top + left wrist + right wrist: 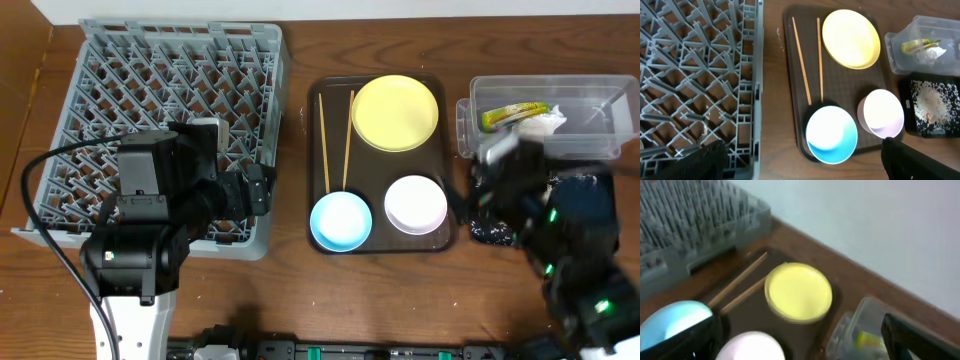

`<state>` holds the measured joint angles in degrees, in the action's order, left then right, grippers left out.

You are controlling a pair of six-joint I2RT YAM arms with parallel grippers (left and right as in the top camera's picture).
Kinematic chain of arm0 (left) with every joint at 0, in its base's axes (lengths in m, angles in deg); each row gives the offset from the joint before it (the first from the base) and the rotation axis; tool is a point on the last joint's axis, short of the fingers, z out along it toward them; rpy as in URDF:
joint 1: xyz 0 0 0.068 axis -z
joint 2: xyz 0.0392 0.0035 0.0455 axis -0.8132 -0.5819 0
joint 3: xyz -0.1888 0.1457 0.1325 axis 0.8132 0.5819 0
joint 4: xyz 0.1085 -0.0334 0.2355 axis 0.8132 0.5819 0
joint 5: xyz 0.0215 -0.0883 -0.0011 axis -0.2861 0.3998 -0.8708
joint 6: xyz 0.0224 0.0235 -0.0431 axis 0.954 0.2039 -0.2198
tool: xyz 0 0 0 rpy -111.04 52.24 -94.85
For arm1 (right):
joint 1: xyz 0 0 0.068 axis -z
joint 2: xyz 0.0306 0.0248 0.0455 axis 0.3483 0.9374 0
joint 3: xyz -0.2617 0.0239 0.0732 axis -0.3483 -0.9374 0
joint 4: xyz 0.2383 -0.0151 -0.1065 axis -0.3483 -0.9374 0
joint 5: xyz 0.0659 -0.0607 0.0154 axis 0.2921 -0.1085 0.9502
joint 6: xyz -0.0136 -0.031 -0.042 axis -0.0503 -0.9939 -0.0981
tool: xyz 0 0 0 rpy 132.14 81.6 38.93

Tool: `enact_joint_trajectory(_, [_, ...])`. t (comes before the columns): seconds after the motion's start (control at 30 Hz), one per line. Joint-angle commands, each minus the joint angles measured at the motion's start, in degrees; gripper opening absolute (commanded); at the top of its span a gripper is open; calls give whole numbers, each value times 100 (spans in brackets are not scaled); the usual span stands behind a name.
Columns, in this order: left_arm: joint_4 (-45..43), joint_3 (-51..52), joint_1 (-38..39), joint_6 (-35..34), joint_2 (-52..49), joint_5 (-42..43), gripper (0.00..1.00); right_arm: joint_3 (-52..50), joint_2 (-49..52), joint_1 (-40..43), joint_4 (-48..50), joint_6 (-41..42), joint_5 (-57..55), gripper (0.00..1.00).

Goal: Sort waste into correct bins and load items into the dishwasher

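Large grey dish rack [110, 70] at the left of the table [300, 290]. Beside it, on a dark brown serving tray [312, 120]:
- round yellow plate [396, 112] at the far right
- two thin wooden chopsticks [324, 140] lying side by side to its left
- light blue bowl [341, 221] at the near left
- white bowl [415, 203] just beside the blue one

At the far right of the table, a clear tub [600, 92] holding a yellow-green snack wrapper [513, 115] and a crumpled white tissue [548, 122]. In front of the tub, a shallow black tray [917, 87] strewn with rice-like scraps [935, 102].

Left tool [801, 159] spread wide and empty, above the rack's right edge. Right tool [800, 342] likewise spread wide, gripping nothing, hanging by the tub's left end.
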<state>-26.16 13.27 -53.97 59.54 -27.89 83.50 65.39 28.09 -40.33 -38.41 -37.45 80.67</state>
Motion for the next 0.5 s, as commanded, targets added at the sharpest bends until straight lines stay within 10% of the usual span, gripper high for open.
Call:
enact_joint_trajectory(0.0, [-7, -59, 13, 52, 0, 24, 98, -1244, -861, 17, 570, -138, -107, 99])
enact_joint_trajectory(0.47, [-7, -59, 13, 52, 0, 24, 98, -4258, -3862, 22, 1648, -133, -105, 99])
